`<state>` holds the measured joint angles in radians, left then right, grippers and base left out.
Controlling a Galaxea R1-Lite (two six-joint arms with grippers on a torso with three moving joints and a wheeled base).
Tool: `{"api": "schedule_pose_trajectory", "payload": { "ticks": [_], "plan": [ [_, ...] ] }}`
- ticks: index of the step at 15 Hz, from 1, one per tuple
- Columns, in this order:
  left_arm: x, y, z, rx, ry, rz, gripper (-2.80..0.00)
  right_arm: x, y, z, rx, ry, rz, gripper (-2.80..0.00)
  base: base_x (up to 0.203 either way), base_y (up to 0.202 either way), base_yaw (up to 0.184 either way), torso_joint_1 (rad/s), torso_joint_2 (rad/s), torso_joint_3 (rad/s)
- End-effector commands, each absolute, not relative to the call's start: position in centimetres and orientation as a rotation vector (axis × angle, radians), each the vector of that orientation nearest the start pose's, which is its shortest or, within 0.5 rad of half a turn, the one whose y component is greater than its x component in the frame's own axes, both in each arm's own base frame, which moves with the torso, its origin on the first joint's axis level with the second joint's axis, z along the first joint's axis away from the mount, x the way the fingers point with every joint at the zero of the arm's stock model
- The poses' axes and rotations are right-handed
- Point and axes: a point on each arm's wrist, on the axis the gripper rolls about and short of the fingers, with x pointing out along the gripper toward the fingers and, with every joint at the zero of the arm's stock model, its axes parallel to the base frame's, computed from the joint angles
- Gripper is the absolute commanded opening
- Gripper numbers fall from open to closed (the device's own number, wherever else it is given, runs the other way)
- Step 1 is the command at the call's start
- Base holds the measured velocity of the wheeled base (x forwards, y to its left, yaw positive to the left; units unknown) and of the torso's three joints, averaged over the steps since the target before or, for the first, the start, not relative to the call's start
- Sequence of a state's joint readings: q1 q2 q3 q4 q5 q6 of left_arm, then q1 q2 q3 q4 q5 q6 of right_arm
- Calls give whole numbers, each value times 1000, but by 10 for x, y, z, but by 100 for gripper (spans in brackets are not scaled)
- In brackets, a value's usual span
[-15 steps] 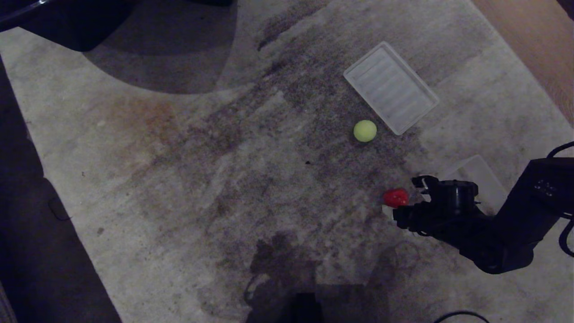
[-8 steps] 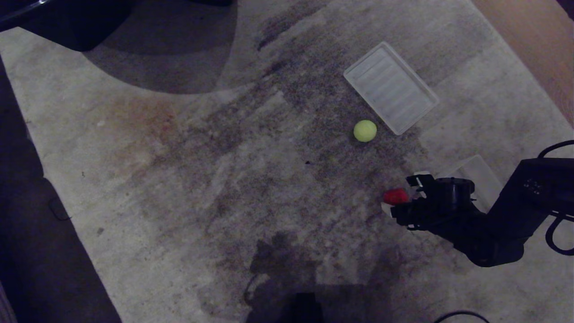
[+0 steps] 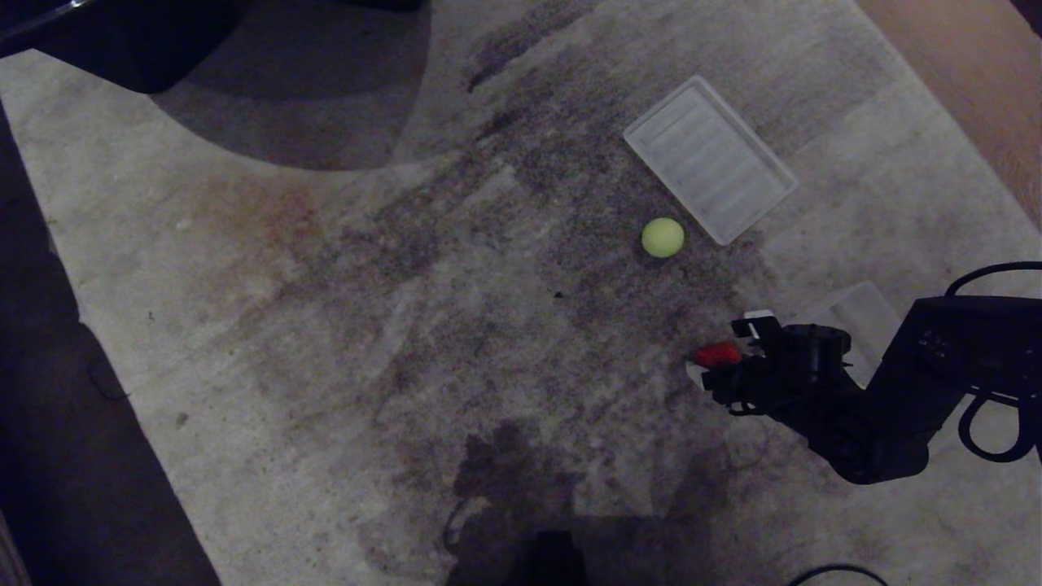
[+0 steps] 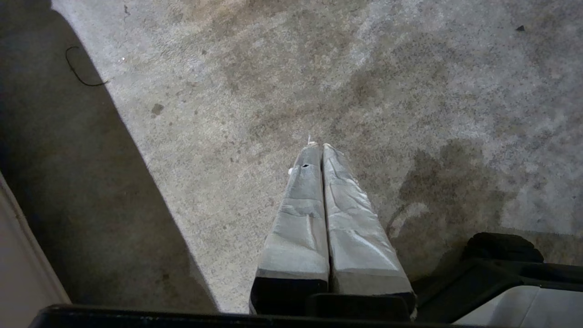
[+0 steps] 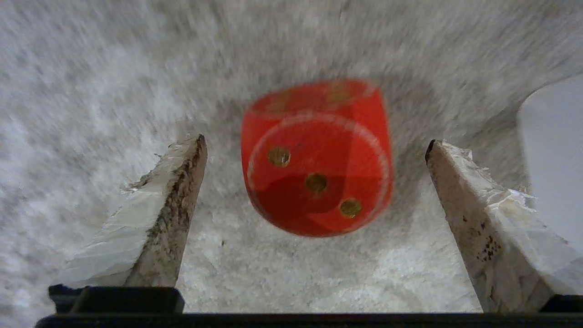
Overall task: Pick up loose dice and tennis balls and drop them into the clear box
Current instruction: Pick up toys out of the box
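Closer now, right end effector (image 5: 314, 150) (fingers wide apart) straddles red die (image 5: 317, 157), w/o touching.

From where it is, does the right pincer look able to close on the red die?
Probably yes: the right pincer is open with the red die between its fingers and bare carpet around it; nothing blocks the way.
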<state>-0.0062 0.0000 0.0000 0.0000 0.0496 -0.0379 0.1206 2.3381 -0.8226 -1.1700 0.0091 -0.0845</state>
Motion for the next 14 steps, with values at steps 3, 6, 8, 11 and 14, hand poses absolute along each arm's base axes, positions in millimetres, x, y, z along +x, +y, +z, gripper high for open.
{"api": "schedule_pose_trajectory", "payload": {
  "ticks": [3,6,8,11,14],
  "plan": [
    [-23,1,75,-38,2,45,-280,394,48,7,-108,304,144,0,0,0,0,0,0,0],
    [-23,1,75,-38,2,45,-280,395,48,4,-130,298,143,-280,0,0,0,0,0,0],
    [-23,1,75,-38,2,45,-280,393,47,5,-133,302,141,-280,0,0,0,0,0,0],
    [-23,1,75,-38,2,45,-280,386,45,18,-138,293,114,-280,0,0,0,0,0,0],
    [-23,1,75,-38,2,45,-280,364,39,49,-136,319,98,-280,0,0,0,0,0,0]
  ]
}}
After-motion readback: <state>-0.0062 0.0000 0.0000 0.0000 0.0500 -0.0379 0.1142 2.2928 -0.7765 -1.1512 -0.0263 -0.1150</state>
